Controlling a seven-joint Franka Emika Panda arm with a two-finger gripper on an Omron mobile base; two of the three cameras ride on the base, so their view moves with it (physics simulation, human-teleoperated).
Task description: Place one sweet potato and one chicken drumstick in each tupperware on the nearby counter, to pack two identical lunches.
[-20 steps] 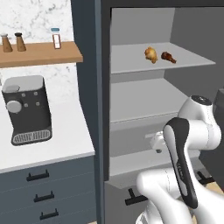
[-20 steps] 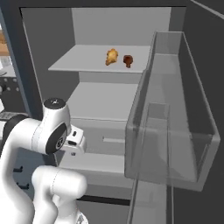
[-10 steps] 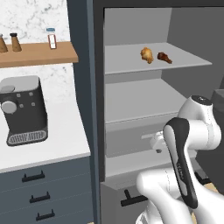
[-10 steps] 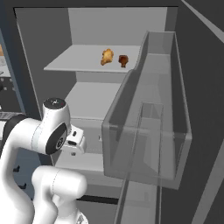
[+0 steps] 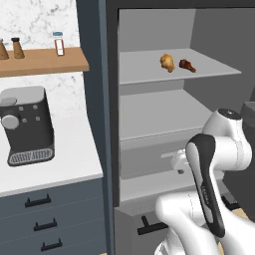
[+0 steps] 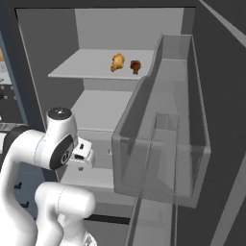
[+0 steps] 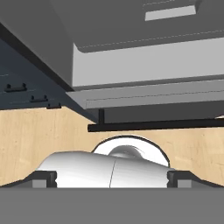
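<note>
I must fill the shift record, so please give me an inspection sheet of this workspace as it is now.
Surface: white counter, left of the open fridge.
Job's things: two chicken drumsticks, golden-brown and darker one, side by side on the upper fridge shelf. Sweet potatoes, tupperware: nothing seen.
Clutter: coffee machine on the counter; three small bottles on the wooden shelf.
Grippers: gripper open, empty, low before the fridge.
Cables: nothing seen.
Surroundings: fridge door bin, dark drawers, wooden floor.
</note>
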